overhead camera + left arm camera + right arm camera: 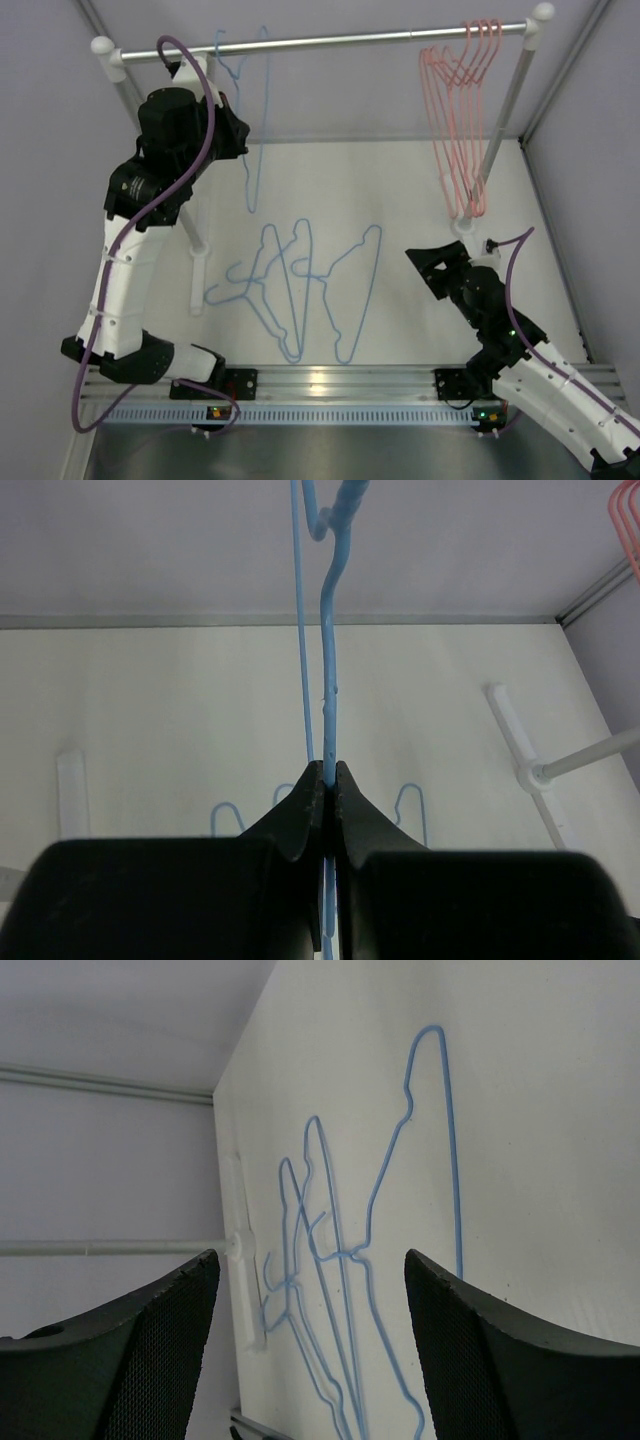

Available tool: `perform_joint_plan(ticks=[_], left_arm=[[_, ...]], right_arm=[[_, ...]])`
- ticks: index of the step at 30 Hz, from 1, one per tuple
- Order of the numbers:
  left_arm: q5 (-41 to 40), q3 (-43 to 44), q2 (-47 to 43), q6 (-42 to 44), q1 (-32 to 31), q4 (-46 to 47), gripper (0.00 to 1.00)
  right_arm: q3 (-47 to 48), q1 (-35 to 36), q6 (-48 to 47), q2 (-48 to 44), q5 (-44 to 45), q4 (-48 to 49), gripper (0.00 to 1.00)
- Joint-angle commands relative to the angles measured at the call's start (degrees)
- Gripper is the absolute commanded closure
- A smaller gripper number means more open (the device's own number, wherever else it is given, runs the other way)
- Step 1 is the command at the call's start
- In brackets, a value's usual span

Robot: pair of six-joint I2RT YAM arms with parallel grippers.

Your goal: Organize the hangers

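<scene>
The top camera shows the silver rail (330,40) running across 12 o'clock. Four pink hangers (465,75) hang bunched on it toward 1 o'clock, next to the right post. Toward 11 o'clock the left arm (175,130) is raised to the rail. The held blue hanger (262,120) dangles beside it with its hook at the rail; whether the hook is fully over the bar I cannot tell. On the bench (420,190), around the centre of the view, the loose blue hangers (300,290) lie flat in an overlapping heap, three as far as I can count. The right arm (490,300) sits low at 4 o'clock, just to the right of that heap.

The left wrist camera shows the left jaws pressed together on the wire of the held blue hanger (327,710). The wire rises straight to 12 o'clock, where its hook curls. Hooks of the loose blue hangers (410,786) peek out on the bench beyond.

The right wrist camera shows the right jaws spread wide with nothing between them. They face the loose blue hangers (450,1130) and are apart from them.

My reading is that the pink set is done and one blue hanger is being hung at the rail's left end. About three blue ones on the bench are left to pick up and hang beside it, so the task looks a little past halfway.
</scene>
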Motion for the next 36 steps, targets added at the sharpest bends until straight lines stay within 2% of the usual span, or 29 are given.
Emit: perform_joint_plan(ticks=[1,17,23,25,26,29,30,33,36], left_arm=[[4.44,2.01,-0.64,-1.42,2.58,0.41,1.00],[5.76,-3.70,-3.89,-3.44,4.17,-0.12,1.00],[5.59,-5.46,-6.26,-3.44,4.17,-0.12,0.94],[5.32,-6.34,-6.79,-3.44,4.17,-0.12,0.89],[5.24,-6.51,-7.32,-3.35,4.26,-0.12,0.80],[4.97,-7.39,-8.11,-3.18,4.17,-0.12,0.71],[4.88,-7.57,-8.72,-3.18,4.17,-0.12,0.64],[4.45,-7.74,-9.87,-3.00,4.17,-0.12,0.52],[3.57,-8.09,-10.84,-2.83,4.17,-0.12,0.46]], right_arm=[[3.05,0.77,-0.95,-0.33,0.16,-0.80,0.28],[2.35,0.77,-0.78,-1.03,-0.45,-0.71,0.27],[2.52,0.77,-0.78,-0.59,-0.54,-0.71,0.27],[2.52,0.77,-0.69,-0.50,-0.54,-0.80,0.27],[2.52,0.77,-0.78,-0.50,-0.63,-0.80,0.27],[2.43,0.77,-0.78,-0.68,-0.72,-0.80,0.27],[2.35,0.86,-0.78,-0.59,-0.72,-0.80,0.27],[2.26,0.77,-0.95,-0.59,-0.54,-1.06,0.27],[2.26,0.77,-1.04,-0.59,-0.46,-0.98,0.27]])
